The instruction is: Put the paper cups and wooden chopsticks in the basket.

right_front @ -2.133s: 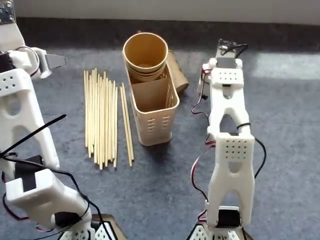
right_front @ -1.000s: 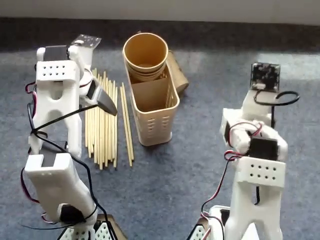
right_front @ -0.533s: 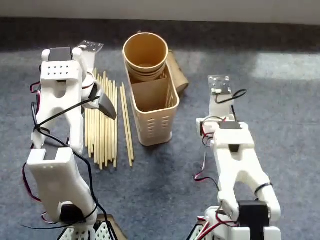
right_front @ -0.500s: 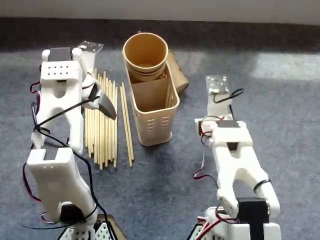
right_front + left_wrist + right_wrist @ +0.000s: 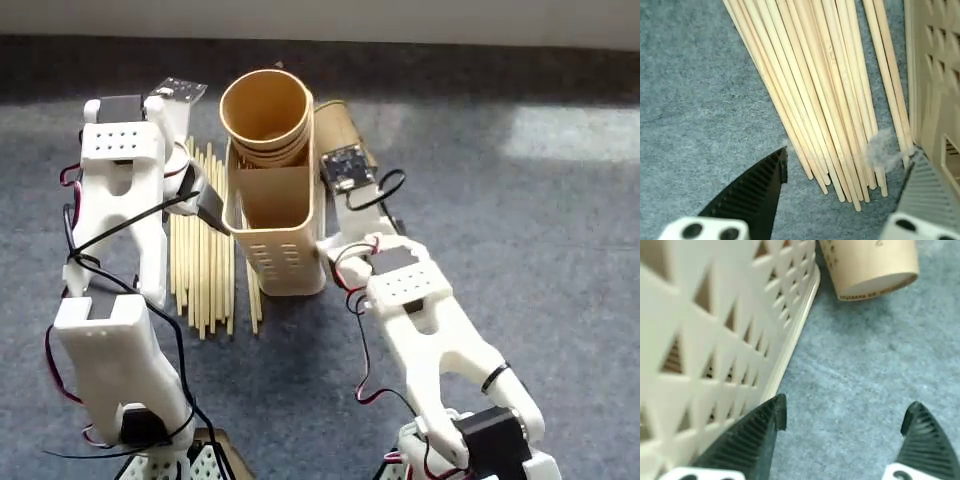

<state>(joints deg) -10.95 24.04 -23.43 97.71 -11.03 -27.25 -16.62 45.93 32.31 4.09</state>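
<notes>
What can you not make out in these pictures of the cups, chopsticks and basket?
1. Stacked paper cups, high view: the basket wall hides their lower parts; number unclear.
2. Lying paper cup, high view: mostly behind the basket and the right arm; the right wrist view's edge cuts it off.
3. Wooden chopsticks, high view: the basket covers some; the left wrist view's edges cut them off.

stacked cups (image 5: 264, 108) in basket (image 5: 286, 264), chopsticks (image 5: 205, 280) left — loose cup (image 5: 336, 124) behind

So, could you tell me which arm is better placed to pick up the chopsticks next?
Left. Its open jaws hang over the chopsticks, whereas the right arm's jaws, also open, are on the other side of the basket, by a paper cup.
</notes>
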